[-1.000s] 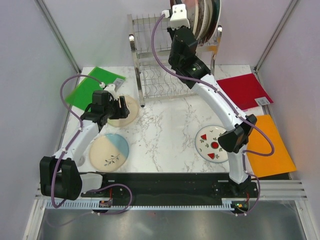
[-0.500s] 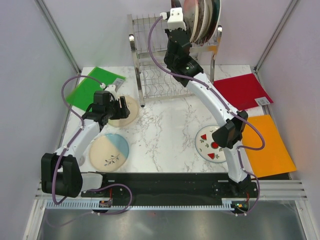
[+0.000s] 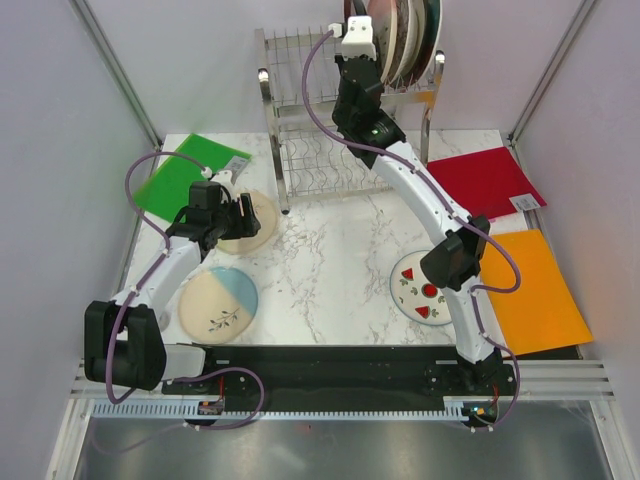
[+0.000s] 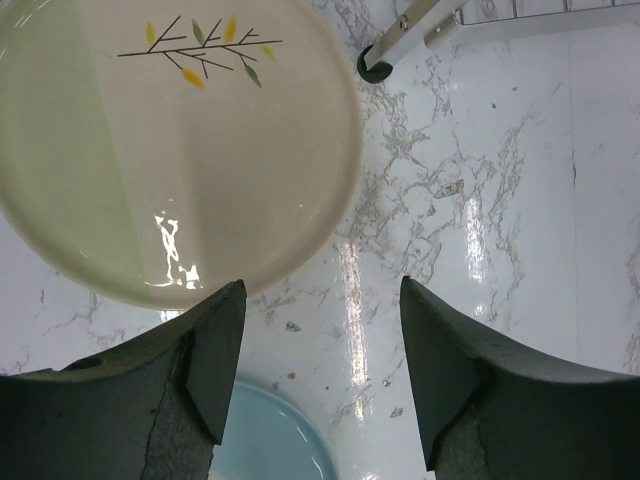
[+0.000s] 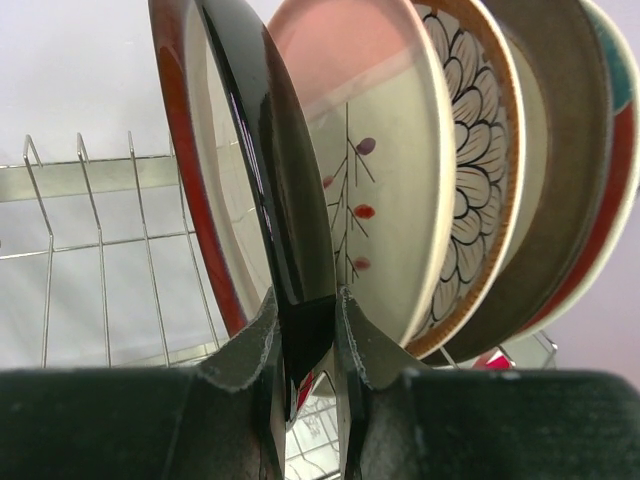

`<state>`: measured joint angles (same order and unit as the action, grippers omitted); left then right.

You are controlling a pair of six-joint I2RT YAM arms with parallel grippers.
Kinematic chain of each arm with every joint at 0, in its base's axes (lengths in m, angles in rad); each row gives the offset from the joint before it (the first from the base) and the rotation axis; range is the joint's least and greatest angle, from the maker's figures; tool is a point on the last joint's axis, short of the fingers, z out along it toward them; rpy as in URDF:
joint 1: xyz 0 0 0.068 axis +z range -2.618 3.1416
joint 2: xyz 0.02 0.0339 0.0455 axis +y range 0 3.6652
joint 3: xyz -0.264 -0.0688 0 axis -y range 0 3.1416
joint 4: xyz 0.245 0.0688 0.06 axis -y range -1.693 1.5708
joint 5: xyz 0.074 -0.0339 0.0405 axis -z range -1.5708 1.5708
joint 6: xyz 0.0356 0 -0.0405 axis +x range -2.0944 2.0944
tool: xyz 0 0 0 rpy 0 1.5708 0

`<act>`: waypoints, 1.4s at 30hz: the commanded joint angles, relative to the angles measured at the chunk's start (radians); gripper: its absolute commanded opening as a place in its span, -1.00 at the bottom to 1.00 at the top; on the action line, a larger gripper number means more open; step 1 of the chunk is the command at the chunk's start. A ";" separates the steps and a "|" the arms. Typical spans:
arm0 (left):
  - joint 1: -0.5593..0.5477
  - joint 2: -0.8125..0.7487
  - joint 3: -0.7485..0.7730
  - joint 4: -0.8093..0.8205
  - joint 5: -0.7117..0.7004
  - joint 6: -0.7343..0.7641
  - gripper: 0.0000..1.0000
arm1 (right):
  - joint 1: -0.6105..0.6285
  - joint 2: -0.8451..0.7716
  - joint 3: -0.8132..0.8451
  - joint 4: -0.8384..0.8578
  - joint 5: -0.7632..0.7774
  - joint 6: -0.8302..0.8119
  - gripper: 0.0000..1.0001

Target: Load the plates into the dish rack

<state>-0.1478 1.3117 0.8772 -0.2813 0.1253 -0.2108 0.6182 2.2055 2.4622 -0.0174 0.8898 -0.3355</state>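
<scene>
In the dish rack [image 3: 300,160], the right gripper [image 5: 305,335] pinches the red-rimmed plate [image 5: 222,215].

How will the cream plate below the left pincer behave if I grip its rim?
The cream plate shows glare, so its glaze is probably slippery. It lies flat on the marble table, so the open left pincer may struggle getting under its rim.

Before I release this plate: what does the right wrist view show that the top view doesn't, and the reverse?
Right wrist only: the right gripper shut on the edge of the red-rimmed plate, beside a berry-sprig plate. Top only: the left gripper by a cream plate, plus the blue-and-cream plate, the watermelon plate and three mats. Both: the dish rack with plates standing in it.
</scene>
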 commanded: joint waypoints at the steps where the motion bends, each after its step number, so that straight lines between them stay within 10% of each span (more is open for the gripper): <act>1: -0.001 0.000 0.008 0.036 0.004 -0.024 0.39 | -0.032 -0.003 0.063 0.092 0.032 0.000 -0.64; 5: -0.001 0.000 0.016 0.034 0.002 -0.022 0.39 | -0.031 0.000 0.061 0.160 0.047 -0.025 -0.46; 9: -0.001 0.001 0.023 0.031 0.004 -0.022 0.39 | -0.032 0.002 0.057 0.209 0.057 -0.068 -1.00; 15: -0.001 -0.011 0.016 0.027 0.007 -0.016 0.39 | -0.031 -0.003 0.050 0.197 0.080 -0.042 -1.00; 21: -0.001 -0.020 0.014 0.022 0.020 -0.015 0.38 | -0.034 0.011 0.063 0.277 0.028 -0.095 -0.47; 42: -0.001 -0.006 0.028 0.011 0.039 -0.015 0.38 | -0.046 -0.044 -0.009 0.203 -0.081 0.017 -0.17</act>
<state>-0.1478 1.3140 0.8776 -0.2829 0.1440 -0.2123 0.5823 2.2501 2.4798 0.1303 0.8429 -0.3023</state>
